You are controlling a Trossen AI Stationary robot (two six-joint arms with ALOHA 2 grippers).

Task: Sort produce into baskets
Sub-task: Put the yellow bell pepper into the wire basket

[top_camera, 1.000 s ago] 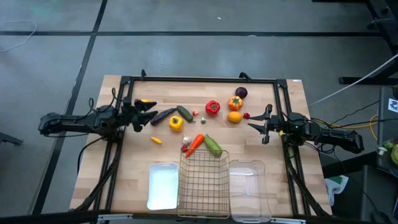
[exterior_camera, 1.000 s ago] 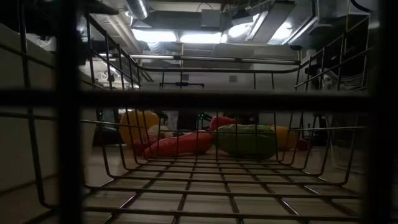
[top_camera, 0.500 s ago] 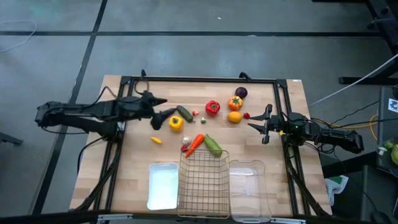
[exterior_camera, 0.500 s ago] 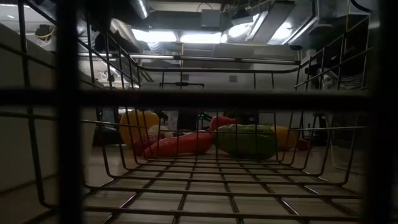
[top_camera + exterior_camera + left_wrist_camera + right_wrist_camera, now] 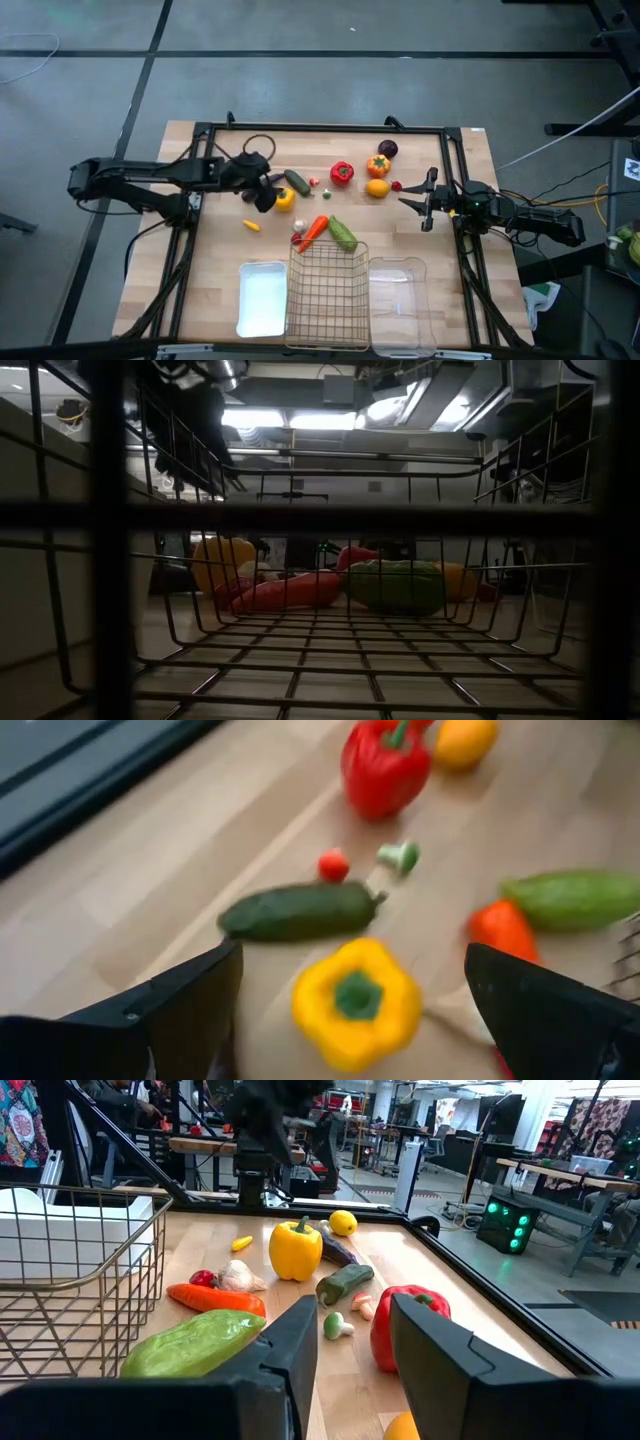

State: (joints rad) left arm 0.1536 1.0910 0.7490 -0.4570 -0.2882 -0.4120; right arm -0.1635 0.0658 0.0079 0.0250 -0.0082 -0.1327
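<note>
Dark cucumber (image 5: 298,911) lengthwise across open left gripper (image 5: 350,1010)'s front

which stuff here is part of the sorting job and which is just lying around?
Job:
- yellow toy bell pepper, under the open left gripper
- red toy bell pepper
- dark green toy cucumber
- orange toy carrot
- flat white tray
- wire-mesh basket
- clear plastic bin

Lying about:
- black metal frame around the table
- green-lit box in the room

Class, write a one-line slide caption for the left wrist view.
Open left gripper hovers over a yellow pepper, with a dark green cucumber and red pepper beyond.
</note>
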